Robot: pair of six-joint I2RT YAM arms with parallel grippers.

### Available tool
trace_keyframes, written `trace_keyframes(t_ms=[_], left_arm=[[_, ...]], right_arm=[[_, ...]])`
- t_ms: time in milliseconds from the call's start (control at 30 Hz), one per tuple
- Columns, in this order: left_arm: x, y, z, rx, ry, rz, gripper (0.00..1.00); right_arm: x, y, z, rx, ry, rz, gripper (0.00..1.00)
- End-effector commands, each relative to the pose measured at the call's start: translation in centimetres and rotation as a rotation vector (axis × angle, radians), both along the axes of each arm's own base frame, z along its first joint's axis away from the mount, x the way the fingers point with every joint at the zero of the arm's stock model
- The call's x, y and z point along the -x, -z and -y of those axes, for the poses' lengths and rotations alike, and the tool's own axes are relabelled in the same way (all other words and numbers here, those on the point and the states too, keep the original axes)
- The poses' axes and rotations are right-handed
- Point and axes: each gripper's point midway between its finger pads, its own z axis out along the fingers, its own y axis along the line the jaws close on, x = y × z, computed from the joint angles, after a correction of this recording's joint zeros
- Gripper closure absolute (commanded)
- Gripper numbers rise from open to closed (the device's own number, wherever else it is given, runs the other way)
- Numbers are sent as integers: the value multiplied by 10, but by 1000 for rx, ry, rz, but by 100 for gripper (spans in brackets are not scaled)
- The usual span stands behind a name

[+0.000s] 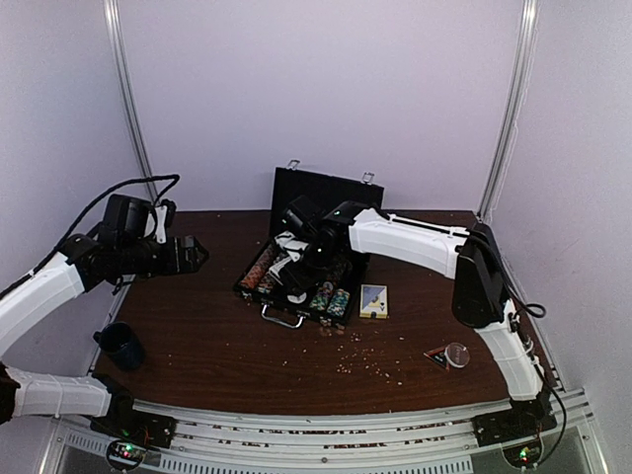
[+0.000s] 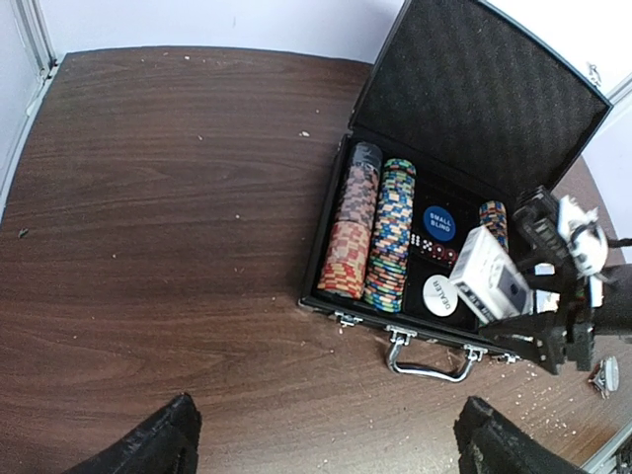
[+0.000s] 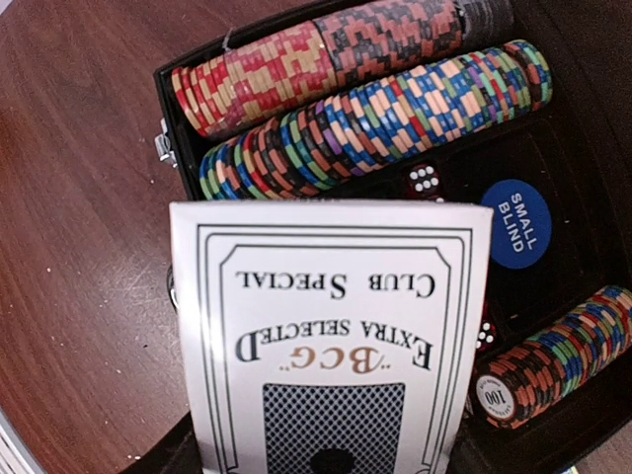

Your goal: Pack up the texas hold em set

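The right gripper (image 2: pixel 518 296) pinched a card box (image 3: pixel 331 336) over the open case (image 2: pixel 474 99). The left gripper (image 2: pixel 326 444) stood spread wide, empty.

- Case (image 2: pixel 474 89): black, silver edging.
- Chips (image 3: pixel 375 109): red-cream, black-red and mixed blue-green-orange stripes.
- Card box (image 3: pixel 331 326): white, black borders, blue crosshatch panel.
- Button (image 3: pixel 518 222): blue, white letters.
- Dice (image 3: pixel 423 178): red, white pips.
- Table (image 2: pixel 148 197): dark brown woodgrain.

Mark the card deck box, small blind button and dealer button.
card deck box (image 3: pixel 331 326), right wrist view, printed front face.
small blind button (image 3: pixel 520 223), right wrist view, blue face.
dealer button (image 2: pixel 440 293), left wrist view, white face.
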Motion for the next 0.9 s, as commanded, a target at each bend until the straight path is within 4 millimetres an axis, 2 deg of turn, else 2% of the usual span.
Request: trace_keyframes(t_ms=[0,167,433,533,700,867], left_arm=[[-3,-12,-7,6,-37,45,7],[-4,-16,-8,5,-39,61,7],[-3,-9,-8,-1,-40,48,7],[-3,-7,-10,-8,-46,47,7],[-8,-13,-6,-11,-30,54,7],[-8,-13,-1,12,-15,46,7]], right_arm=[[0,-1,-9,3,-58,15,41],[-4,13,-11,34,-80,31,41],[-9,28,-4,117,-123,61,40],[-9,33,1,151,-137,64,36],[-16,18,0,135,-115,99,19],[-30,-15,-10,2,-23,131,15]])
